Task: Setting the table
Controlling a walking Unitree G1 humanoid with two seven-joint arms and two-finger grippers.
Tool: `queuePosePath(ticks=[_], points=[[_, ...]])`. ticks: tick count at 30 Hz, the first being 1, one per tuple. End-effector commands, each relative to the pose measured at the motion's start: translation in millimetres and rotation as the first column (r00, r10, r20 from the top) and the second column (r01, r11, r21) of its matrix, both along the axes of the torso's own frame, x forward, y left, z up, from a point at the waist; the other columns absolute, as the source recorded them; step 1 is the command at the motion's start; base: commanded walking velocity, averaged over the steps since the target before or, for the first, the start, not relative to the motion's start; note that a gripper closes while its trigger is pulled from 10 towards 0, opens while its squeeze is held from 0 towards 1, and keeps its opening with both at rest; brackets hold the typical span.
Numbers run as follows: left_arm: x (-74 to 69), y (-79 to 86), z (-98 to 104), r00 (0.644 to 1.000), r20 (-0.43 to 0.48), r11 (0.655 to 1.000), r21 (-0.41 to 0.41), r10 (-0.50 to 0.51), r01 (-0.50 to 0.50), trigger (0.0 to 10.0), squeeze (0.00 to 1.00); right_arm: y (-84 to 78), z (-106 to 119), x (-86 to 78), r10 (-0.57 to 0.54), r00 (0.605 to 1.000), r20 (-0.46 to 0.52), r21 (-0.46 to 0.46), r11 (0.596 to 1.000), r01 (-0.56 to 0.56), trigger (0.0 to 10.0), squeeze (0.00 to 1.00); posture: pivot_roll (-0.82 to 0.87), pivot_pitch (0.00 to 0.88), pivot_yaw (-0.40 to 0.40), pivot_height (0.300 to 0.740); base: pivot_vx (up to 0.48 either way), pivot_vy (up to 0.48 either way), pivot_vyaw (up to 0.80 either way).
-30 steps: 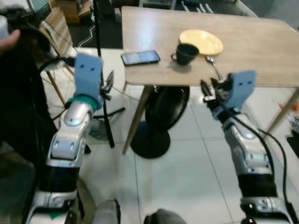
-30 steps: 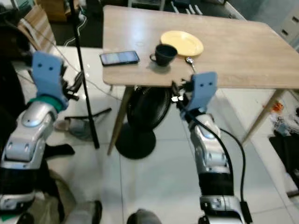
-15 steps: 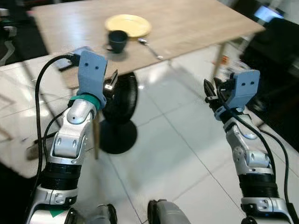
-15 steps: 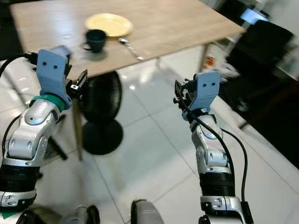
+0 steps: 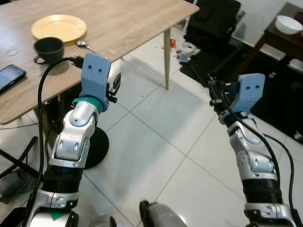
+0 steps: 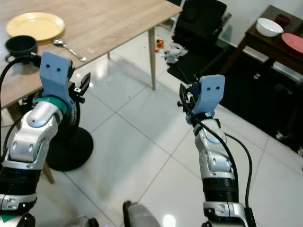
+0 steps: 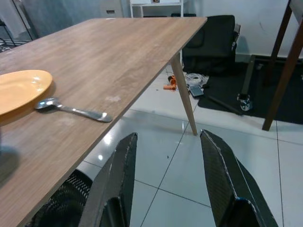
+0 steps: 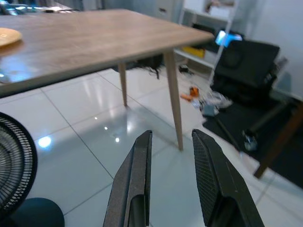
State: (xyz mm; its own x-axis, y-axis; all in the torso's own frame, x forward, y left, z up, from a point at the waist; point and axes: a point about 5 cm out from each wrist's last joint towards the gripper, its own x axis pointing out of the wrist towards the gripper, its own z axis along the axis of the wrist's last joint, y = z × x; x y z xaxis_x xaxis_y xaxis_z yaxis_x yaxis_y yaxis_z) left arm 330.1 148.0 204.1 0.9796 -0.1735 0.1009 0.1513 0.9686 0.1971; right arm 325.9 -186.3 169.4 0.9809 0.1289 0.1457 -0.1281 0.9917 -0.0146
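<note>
1. Wooden counter [image 5: 128, 23] sits at upper left of the head views; the white tiled floor [image 5: 156, 142] spreads out below it
2. On the counter: yellow plate [image 5: 59, 27], dark cup [image 5: 49, 47] just in front of it, spoon [image 6: 68, 47] lying flat beside the plate towards the counter's edge, phone [image 5: 10, 76] near the left edge of the left eye view
3. Left gripper [image 7: 165, 184] raised in front of the body, over the floor just off the counter's edge; jaws released, nothing between the two black fingers [image 7: 118, 179]
4. Left wrist view looks across the counter top: spoon and plate rim lie ahead, apart from the gripper
5. Right gripper [image 8: 170, 179] raised over open floor, well apart from the counter; jaws parted, holding nothing
6. Black fan [image 6: 66, 137] stands on the floor under the counter, by the left arm
7. To the right, a dark side table [image 6: 265, 42] carries a white bowl [image 6: 269, 26] and a reddish plate [image 6: 293, 41]
8. A black chair [image 5: 213, 19] stands beyond the counter's far corner, with small clutter on the floor near it
</note>
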Motion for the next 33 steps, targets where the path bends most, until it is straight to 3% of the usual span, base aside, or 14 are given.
queuePosePath(ticks=[1,27,33], points=[[-0.6,-4.0,-3.2,1.000,-0.016,1.000,0.006,-0.011,0.011,10.0,0.00,-5.3,-3.6,-1.5,-0.022,1.000,-0.018,0.001,1.000,0.022,10.0,0.00,0.03,0.013,-0.023,0.740,0.000,0.000,-0.80],[0.9,-3.5,-3.5,1.000,-0.018,1.000,0.012,-0.013,0.013,10.0,0.00,-6.9,-5.5,-3.3,-0.036,0.999,-0.024,0.005,0.999,0.036,10.0,0.00,0.03,0.016,-0.017,0.740,0.000,0.000,-0.80],[-4.6,2.9,-34.5,0.995,-0.099,0.998,0.060,-0.004,0.010,10.0,0.00,-9.1,-17.3,-7.3,-0.064,0.996,-0.057,0.004,0.998,0.065,10.0,0.00,0.03,0.019,-0.012,0.740,0.000,0.000,-0.80]])
